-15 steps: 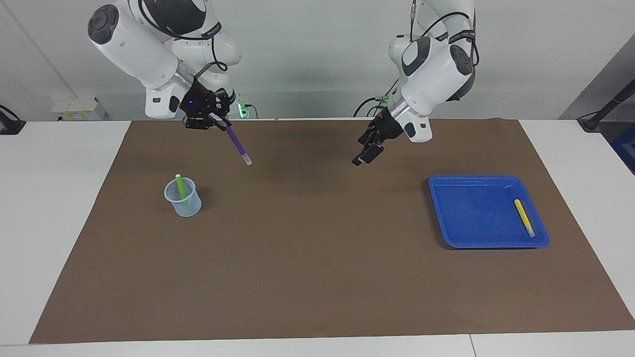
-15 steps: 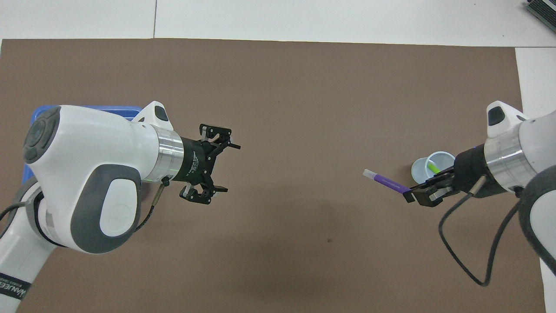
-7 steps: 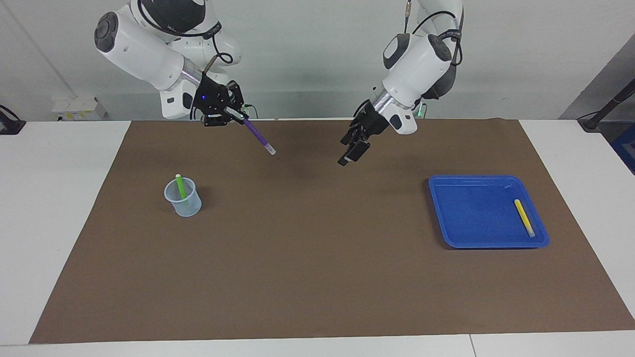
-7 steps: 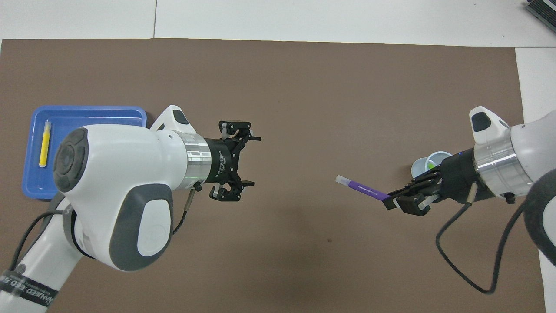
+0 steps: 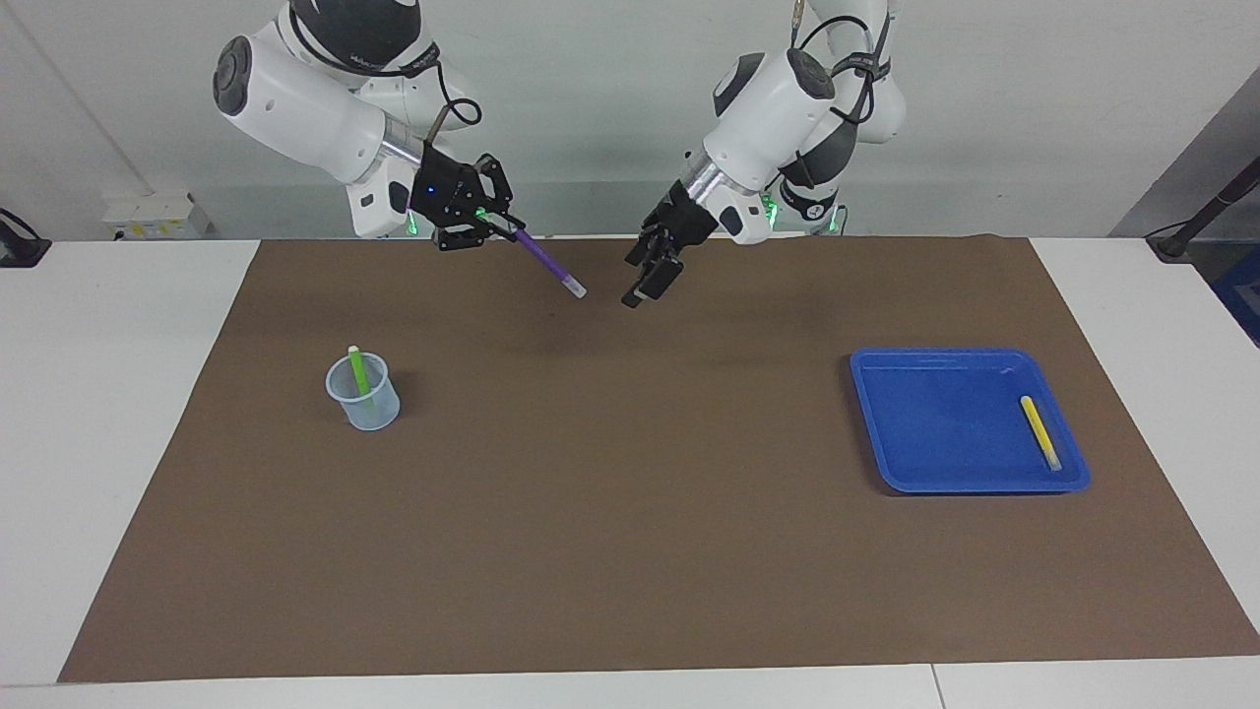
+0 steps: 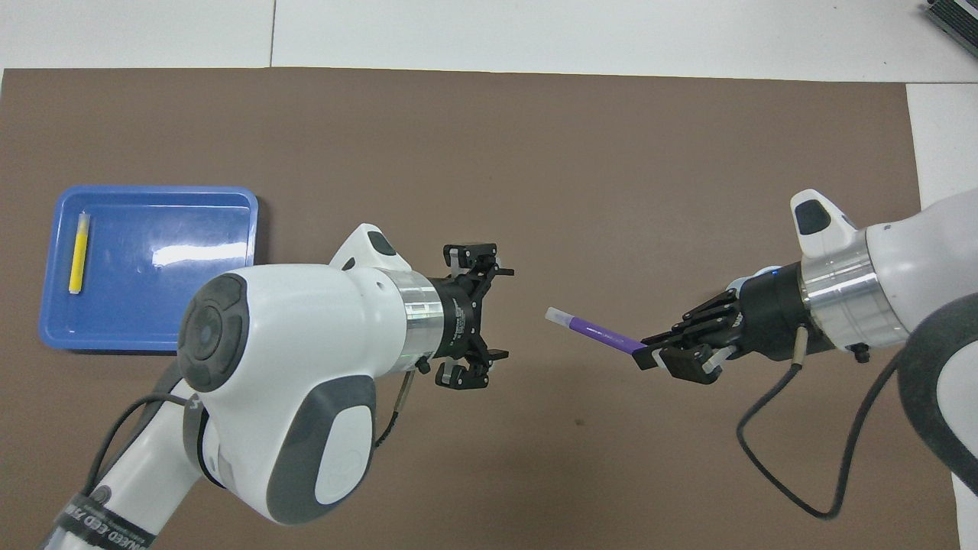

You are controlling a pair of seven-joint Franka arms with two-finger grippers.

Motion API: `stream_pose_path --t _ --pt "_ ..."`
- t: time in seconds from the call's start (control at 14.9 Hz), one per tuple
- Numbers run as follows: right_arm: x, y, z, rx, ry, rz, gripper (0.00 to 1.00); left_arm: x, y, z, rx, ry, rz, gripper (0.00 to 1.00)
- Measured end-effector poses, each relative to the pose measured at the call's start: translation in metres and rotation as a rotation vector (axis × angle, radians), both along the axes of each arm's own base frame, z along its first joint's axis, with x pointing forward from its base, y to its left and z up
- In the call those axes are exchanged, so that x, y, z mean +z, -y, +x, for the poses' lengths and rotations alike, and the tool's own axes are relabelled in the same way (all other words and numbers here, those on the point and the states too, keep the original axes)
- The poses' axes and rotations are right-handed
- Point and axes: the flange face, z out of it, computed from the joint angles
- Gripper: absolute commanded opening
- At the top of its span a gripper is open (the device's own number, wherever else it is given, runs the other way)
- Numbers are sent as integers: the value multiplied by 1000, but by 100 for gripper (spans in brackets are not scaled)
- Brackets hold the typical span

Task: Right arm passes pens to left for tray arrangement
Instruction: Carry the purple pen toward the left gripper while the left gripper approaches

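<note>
- The right gripper [image 5: 497, 228] is up over the brown mat [image 5: 630, 551], clamped on the purple pen [image 5: 544, 260], whose pale cap slants down toward the left gripper [image 5: 652, 279].
- The left gripper hangs over the mat with its fingers spread, just beside the pen's cap and not touching it.
- A green pen [image 5: 360, 374] stands tilted in a clear cup [image 5: 366, 398] toward the right arm's end of the surface.
- A yellow pen [image 5: 1039, 431] lies in the blue tray [image 5: 935, 423] toward the left arm's end.
</note>
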Motion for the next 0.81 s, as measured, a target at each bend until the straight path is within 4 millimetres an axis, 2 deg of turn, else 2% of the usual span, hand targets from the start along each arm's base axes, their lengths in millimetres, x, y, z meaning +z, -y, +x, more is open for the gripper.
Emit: stream_pose_path --t 0.4,0.54,0.81 --pt "3 -9 -1 31 25 105 0 6 38 -33 4 -39 -18 99" --pt "4 -9 -2 30 26 112 0 11 43 -36 8 -39 -27 98" --pt "5 -9 -3 30 27 113 0 25 51 -41 14 -27 -34 89"
